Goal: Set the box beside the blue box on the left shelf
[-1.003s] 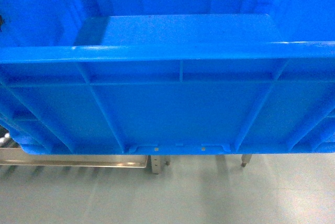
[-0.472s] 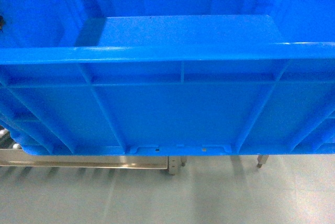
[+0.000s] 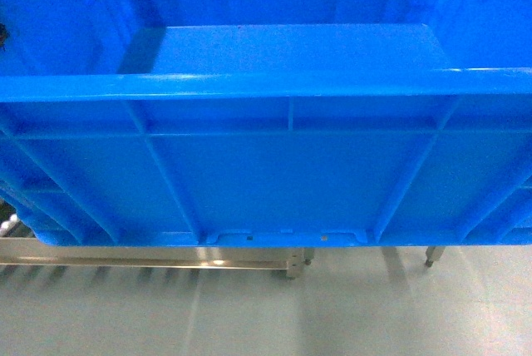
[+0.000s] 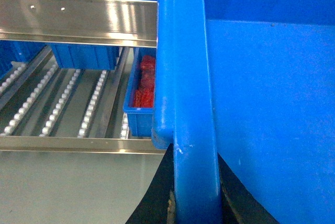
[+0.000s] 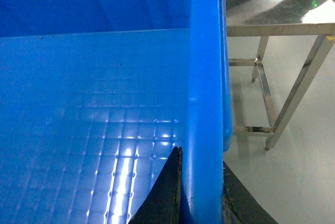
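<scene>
The box (image 3: 274, 181) is a large bright-blue ribbed crate that fills the head view, held above the floor. My left gripper (image 4: 194, 195) is shut on its left rim, one black finger (image 4: 159, 187) on each side. My right gripper (image 5: 201, 195) is shut on the right rim, with one finger (image 5: 167, 192) inside over the gridded floor of the box (image 5: 94, 103). The left shelf (image 4: 57, 109), grey tracks with white rollers, lies just left of and beyond the box (image 4: 261, 103). A blue box (image 4: 86, 56) sits on those rollers behind a steel rail.
A small blue bin (image 4: 140, 96) holding red parts sits on the rollers right beside the held crate's corner. Steel rails (image 4: 78, 22) cross the rack front. A steel frame with legs (image 5: 293, 93) stands to the right on the grey floor (image 3: 249, 314).
In the head view the rack's steel rail and legs under the crate have slid to the right. The crate keeps its place in the frame, still held by both grippers.
</scene>
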Available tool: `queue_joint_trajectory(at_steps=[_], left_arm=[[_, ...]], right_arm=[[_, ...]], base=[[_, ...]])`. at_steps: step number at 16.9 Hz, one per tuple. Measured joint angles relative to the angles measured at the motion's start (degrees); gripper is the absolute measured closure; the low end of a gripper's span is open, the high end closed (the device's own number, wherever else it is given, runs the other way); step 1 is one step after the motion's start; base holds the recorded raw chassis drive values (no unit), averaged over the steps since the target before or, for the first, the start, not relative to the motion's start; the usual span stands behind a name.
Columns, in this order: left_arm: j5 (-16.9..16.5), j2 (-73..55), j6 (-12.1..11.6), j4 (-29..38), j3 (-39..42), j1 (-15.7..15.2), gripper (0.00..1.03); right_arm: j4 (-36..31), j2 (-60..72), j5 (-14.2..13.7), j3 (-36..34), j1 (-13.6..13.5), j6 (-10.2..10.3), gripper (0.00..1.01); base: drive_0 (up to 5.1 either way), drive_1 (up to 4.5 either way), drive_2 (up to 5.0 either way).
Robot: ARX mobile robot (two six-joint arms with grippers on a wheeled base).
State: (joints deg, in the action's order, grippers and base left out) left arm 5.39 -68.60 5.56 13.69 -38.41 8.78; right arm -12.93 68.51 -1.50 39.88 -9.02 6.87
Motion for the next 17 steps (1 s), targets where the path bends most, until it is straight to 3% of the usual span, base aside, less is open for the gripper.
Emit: queue_joint_trajectory(at_steps=[17], left_arm=[[0.0, 0.0, 0.0, 0.0, 0.0, 0.0, 0.97]], right_arm=[[-0.2, 0.0, 0.0, 0.0, 0.0, 0.0, 0.93]], base=[[-4.9, 2.42, 2.4]])
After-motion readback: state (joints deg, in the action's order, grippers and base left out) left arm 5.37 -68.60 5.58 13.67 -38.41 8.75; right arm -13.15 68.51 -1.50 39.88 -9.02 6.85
